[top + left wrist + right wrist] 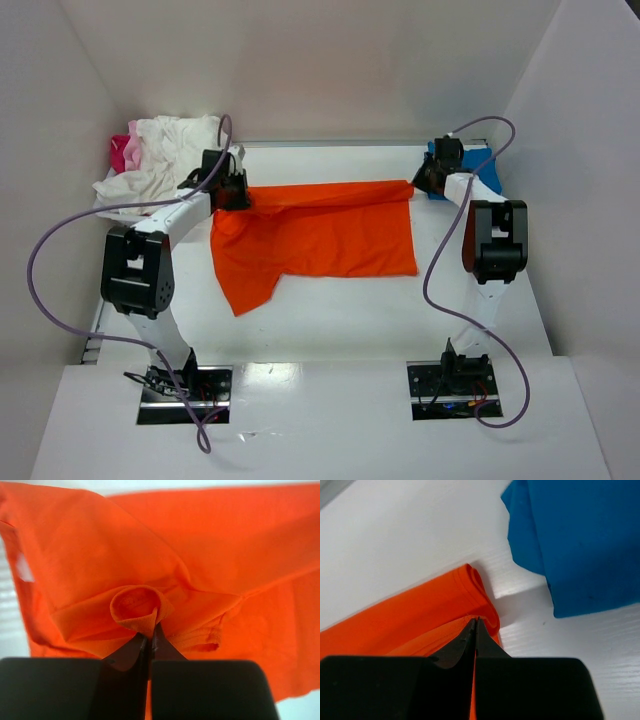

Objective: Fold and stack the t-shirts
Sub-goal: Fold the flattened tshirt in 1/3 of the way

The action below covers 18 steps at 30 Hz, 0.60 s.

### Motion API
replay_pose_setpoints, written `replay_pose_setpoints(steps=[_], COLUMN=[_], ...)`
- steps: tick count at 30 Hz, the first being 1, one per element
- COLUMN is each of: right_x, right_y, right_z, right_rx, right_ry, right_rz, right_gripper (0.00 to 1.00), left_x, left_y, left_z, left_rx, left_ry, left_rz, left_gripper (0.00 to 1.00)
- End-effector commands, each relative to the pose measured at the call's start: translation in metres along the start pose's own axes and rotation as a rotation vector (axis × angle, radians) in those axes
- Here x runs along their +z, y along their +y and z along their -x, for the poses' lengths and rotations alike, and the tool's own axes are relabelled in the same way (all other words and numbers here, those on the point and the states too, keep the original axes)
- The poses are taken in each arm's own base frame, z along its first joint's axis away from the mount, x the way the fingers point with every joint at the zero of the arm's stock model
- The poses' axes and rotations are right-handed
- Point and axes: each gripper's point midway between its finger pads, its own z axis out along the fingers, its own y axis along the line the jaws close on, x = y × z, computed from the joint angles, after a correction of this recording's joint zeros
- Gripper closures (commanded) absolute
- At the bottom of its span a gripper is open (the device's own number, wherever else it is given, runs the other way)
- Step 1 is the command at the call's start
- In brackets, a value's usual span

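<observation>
The bright orange t-shirt (320, 240) lies spread across the middle of the table, its far edge lifted into a fold between the two grippers. My left gripper (240, 193) is shut on the shirt's far left corner; in the left wrist view a curled bit of orange cloth (137, 607) sticks out of the closed tips (150, 636). My right gripper (418, 184) is shut on the far right corner, the rolled hem (482, 597) just past the tips (476, 621). A blue t-shirt (480, 165) lies folded at the far right, also in the right wrist view (580, 540).
A loose pile of white shirts (165, 155) with a pink one (122, 152) sits at the far left corner behind my left arm. White walls close in the table on the left, back and right. Purple cables loop off both arms.
</observation>
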Motion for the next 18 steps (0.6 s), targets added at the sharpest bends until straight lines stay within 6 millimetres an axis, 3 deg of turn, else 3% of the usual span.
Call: replay_pose_setpoints(steps=[1,16,18], right_x=[-0.007,-0.007,-0.007], right_y=[-0.001,-0.018,-0.018], right_z=[0.004,-0.034,-0.034], right_rx=[0.028,0.032,0.032], right_ry=[-0.026,0.071,0.071], right_rz=[0.026,-0.005,-0.005], right_gripper=[1.00,1.00,1.00], left_x=[-0.017,-0.021,-0.022], left_y=[-0.009,-0.006,-0.007], left_z=[0.000,-0.037,-0.041], left_rx=[-0.020,-0.041,-0.052], left_ry=[-0.018,0.078,0.092], left_rz=[-0.021,-0.029,-0.034], left_gripper=[1.00,1.00,0.85])
